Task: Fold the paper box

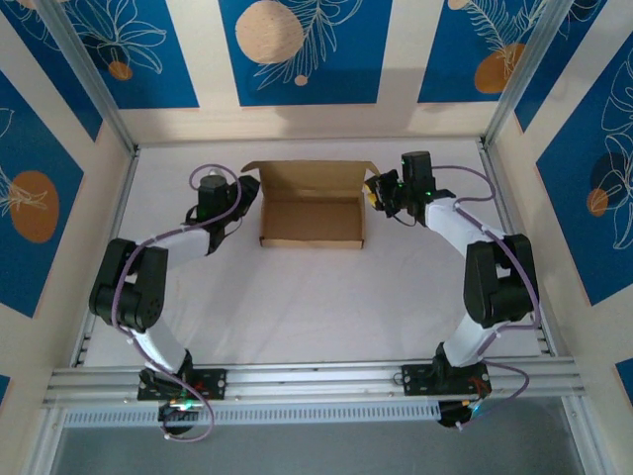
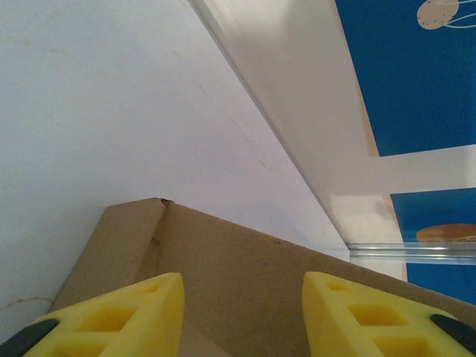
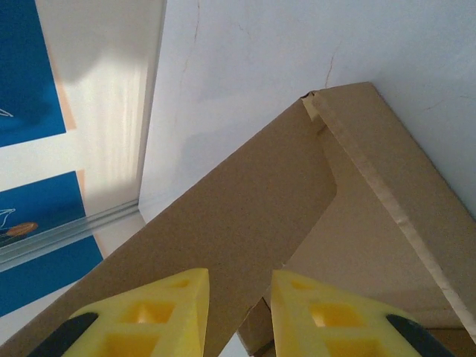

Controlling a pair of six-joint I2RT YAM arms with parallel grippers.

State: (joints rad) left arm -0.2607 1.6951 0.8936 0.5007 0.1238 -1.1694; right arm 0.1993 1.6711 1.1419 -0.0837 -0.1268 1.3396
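Lying crosswise at the back middle of the worktop (image 1: pixel 316 307), the paper box (image 1: pixel 312 220) has its long axis running left to right, squarely between the two arms. It is a shallow open tray with nothing in it, its lid panel (image 1: pixel 309 178) opened out behind it. The left fingers (image 2: pixel 126 312) are at its left end, about half open, with a cardboard wall just ahead of them; they grip nothing. The right fingers (image 3: pixel 149 312) are at the right end, much closer together, straddling the edge of a side flap (image 3: pixel 245 201) without pinching it, as far as I can see. Neither arm is nearer, since each has its own end, so I'd expect the next fold to work inward from the ends.
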